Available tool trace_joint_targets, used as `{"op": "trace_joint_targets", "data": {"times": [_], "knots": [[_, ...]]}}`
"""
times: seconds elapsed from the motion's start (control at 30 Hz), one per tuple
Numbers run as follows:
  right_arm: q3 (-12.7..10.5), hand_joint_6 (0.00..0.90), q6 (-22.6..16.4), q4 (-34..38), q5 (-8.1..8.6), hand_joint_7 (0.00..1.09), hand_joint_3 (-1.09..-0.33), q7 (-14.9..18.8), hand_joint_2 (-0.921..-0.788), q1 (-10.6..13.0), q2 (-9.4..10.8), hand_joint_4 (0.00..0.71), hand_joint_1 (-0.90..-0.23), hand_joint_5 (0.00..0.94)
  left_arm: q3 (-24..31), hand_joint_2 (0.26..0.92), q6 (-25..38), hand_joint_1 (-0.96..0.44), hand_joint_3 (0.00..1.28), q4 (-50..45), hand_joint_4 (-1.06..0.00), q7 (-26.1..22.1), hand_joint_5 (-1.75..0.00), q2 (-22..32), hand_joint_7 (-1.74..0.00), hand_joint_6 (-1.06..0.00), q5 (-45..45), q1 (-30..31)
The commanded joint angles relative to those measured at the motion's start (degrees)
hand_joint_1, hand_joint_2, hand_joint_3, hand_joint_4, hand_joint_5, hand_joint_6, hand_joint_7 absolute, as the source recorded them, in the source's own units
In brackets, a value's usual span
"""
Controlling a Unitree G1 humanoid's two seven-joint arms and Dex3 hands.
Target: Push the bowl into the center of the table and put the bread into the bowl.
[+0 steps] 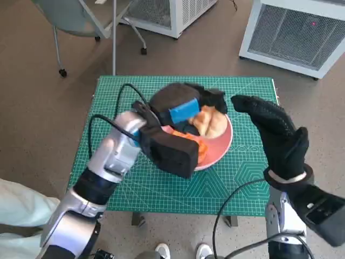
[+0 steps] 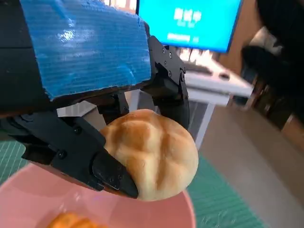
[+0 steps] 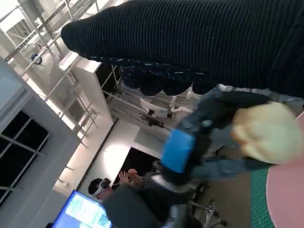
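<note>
Pink bowl (image 1: 218, 148) sits pretty much mid-table on the green cutting mat (image 1: 129, 183), and the left hand (image 1: 186, 108) is right over it, black fingers (image 2: 76, 152) wrapped around the bread (image 2: 152, 159), a golden bun with a scored crust. In the left wrist view the bun hangs just above the pink rim, gripped from both sides, so it's over the bowl, not resting in it. Something orange (image 2: 71, 221) already lies inside the bowl, can't tell what exactly. The right hand (image 1: 275, 132) in its knitted glove hovers just beside the bowl's edge, fingers spread, holding nothing. Off the table there's a chair (image 1: 81, 21) and white grilled units (image 1: 294, 32) on the floor, and a person's shoes (image 1: 180, 251) show at the near edge.
</note>
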Motion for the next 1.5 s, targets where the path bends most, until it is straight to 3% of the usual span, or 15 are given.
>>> {"op": "trace_joint_targets", "data": {"times": [0.03,0.1,0.13,0.2,0.3,0.37,0.6,0.9,1.27,1.5], "knots": [[-0.16,-0.001,0.47,-0.22,-0.88,0.42,-0.72,-0.8,-0.921,1.3,-0.11,0.044,-0.674,0.002,-0.43,0.92,0.96,0.0,0.09,1.72,-0.72,-1.06,-1.19,-1.06,-1.17,-0.55,0.16,-1.48],[-0.26,-0.001,0.56,-0.23,-0.88,0.42,-0.721,-0.95,-0.921,1.26,-0.15,0.044,-0.673,0.002,-0.51,0.921,2.81,0.17,0.17,1.61,-0.6,-2.88,-1.31,-1.25,-0.86,-0.47,-0.06,-1.27],[-0.27,-0.001,0.61,-0.25,-0.85,0.42,-0.722,-1.02,-0.921,1.24,-0.16,0.044,-0.673,0.002,-0.52,0.882,3.59,0.11,0.16,1.35,-0.48,-3.63,-0.97,-1.26,-0.63,-0.44,-0.1,-1.12],[-0.32,-0.001,0.65,-0.31,-0.83,0.42,-0.723,-1.18,-0.921,1.26,-0.18,0.045,-0.672,0.002,-0.66,0.85,5.16,0.03,0.11,0.5,-0.41,-4.86,-0.43,-1.15,-0.3,-0.43,0.27,-0.79],[-0.34,-0.001,0.64,-0.54,-0.81,0.42,-0.723,-1.39,-0.921,1.39,-0.18,0.045,-0.671,0.002,-0.8,0.826,5.86,-0.08,0.08,-0.74,-0.31,-5.38,-0.14,-0.52,-0.12,-0.4,0.86,-0.16],[-0.35,-0.001,0.57,-0.52,-0.81,0.42,-0.723,-1.46,-0.921,1.38,-0.22,0.045,-0.67,0.002,-0.91,0.821,5.38,-0.15,0.07,-1.01,-0.27,-5.23,-0.07,0.02,-0.07,-0.38,1.16,0.04],[-0.36,-0.001,0.92,-0.63,-0.89,0.42,-0.721,-1.8,-0.921,1.01,-0.36,0.047,-0.666,0.003,0.75,0.826,2.91,-0.32,0.04,-1.21,-0.16,-5.24,0.0,1.01,-0.01,-0.31,-0.83,1.08],[-1.14,-0.001,0.77,-0.43,-0.94,0.42,-0.715,-2.42,-0.921,0.1,-0.83,0.051,-0.668,0.004,7.38,0.797,0.56,-0.34,0.01,-0.25,-0.02,-13.5,0.0,2.1,0.0,-0.22,-14.26,1.74],[-2.07,-0.001,-1.19,1.2,-2.31,0.44,-0.701,-3.36,-0.921,-1.94,-1.09,0.054,-0.67,0.005,17.58,0.783,-1.67,-0.3,0.0,-2.0,-0.01,-19.57,0.0,2.82,0.0,-0.2,-30.92,4.27],[-2.88,-0.001,-1.39,1.39,-3.62,0.43,-0.695,-3.99,-0.921,-4.09,-2.22,0.059,-0.673,0.006,25.05,0.8,-6.54,-0.33,0.01,-0.63,-0.06,-21.41,-0.02,-1.26,-0.01,-0.22,-43.71,6.31]]}}
